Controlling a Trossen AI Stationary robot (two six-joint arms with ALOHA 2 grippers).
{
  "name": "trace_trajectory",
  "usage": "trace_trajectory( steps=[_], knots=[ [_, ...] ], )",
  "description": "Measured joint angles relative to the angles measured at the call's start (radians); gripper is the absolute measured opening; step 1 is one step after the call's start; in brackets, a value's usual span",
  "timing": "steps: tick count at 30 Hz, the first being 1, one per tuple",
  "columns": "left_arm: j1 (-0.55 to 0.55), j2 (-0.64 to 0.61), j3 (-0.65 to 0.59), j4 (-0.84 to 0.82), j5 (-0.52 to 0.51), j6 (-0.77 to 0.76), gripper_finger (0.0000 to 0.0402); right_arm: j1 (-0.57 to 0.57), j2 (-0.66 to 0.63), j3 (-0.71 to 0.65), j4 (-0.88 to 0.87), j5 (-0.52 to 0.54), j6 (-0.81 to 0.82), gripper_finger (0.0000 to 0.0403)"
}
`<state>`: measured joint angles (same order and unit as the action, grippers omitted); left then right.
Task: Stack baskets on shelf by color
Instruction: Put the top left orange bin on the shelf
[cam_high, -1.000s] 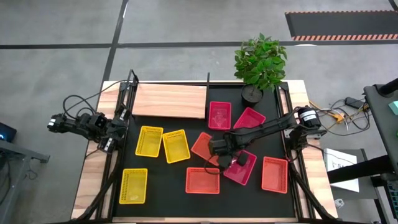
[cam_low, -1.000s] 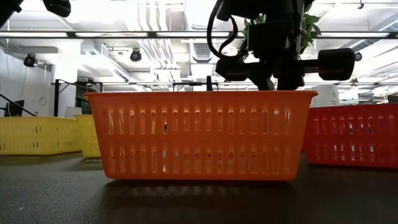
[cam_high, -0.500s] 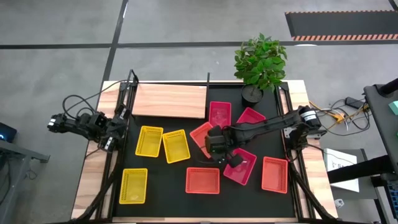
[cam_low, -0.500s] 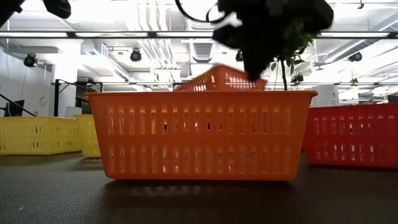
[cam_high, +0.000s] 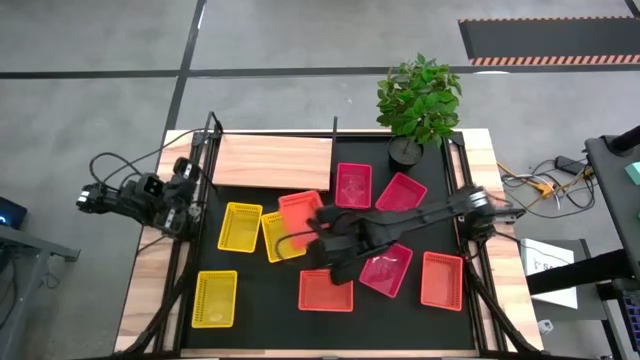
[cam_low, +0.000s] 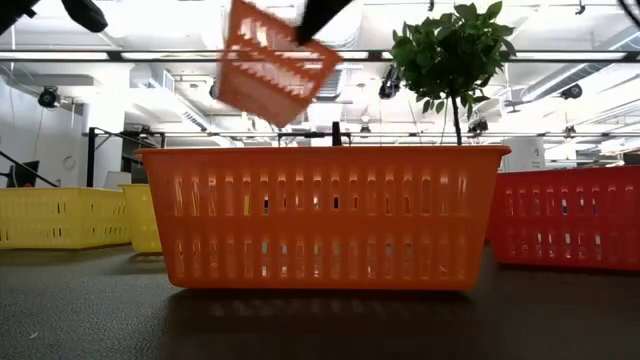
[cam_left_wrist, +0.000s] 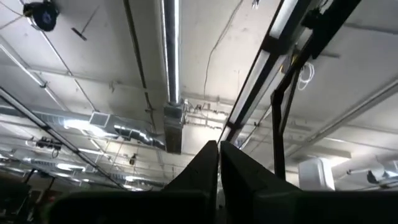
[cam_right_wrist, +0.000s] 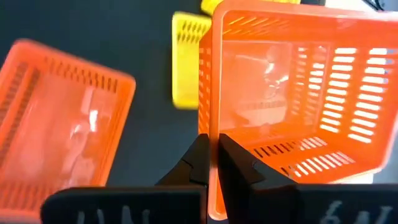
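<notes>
My right gripper (cam_high: 314, 230) is shut on an orange basket (cam_high: 300, 211) and holds it in the air over the mat's middle, above one yellow basket (cam_high: 283, 240). In the low view this orange basket (cam_low: 275, 60) hangs tilted, high above the nearer orange basket (cam_low: 325, 215). Two more yellow baskets (cam_high: 240, 227) (cam_high: 214, 298), two orange baskets (cam_high: 326, 290) (cam_high: 442, 280) and three pinkish-red baskets (cam_high: 353, 185) (cam_high: 400, 192) (cam_high: 386, 268) lie bottom down on the black mat. The wooden shelf (cam_high: 272, 162) lies at the far left. My left gripper (cam_left_wrist: 218, 155) is shut, pointing up at the table's left edge. My right gripper pinches one side wall of the orange basket at its rim (cam_right_wrist: 208, 127), one finger inside (cam_right_wrist: 236, 163) and one outside the basket. The fingers slant down from the table's right side. The basket is lifted clear of the mat and tilted, its open side toward the wrist.
A potted plant (cam_high: 418, 100) stands at the mat's far right corner. Black frame posts (cam_high: 200, 150) rise along the table's left and right sides. The black mat (cam_high: 265, 290) shows bare between the near baskets.
My right gripper has risen and gone toward the table's left and far side, rolling its wrist. The orange basket it holds has come up off the mat, tilted, and now hangs over a yellow basket. My left gripper has tipped further upward.
</notes>
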<state>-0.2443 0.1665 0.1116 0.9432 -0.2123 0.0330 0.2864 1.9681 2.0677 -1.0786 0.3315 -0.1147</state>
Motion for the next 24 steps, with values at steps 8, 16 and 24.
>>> trace_trajectory(
  steps=[8, 16, 24],
  knots=[
    [0.0, 0.005, -0.002, -0.008, 0.125, -0.061, 0.0002, -0.107, 0.188, 0.226, -0.016, 0.035, -0.019, 0.0009],
    [0.0, 0.001, 0.001, -0.005, 0.14, -0.098, 0.0002, -0.261, 0.184, 0.136, -0.007, 0.102, -0.028, 0.0009],
    [0.0, -0.006, 0.002, 0.026, 0.14, -0.097, 0.0002, -0.349, 0.201, 0.13, 0.051, 0.116, -0.034, 0.0009]
  ],
)
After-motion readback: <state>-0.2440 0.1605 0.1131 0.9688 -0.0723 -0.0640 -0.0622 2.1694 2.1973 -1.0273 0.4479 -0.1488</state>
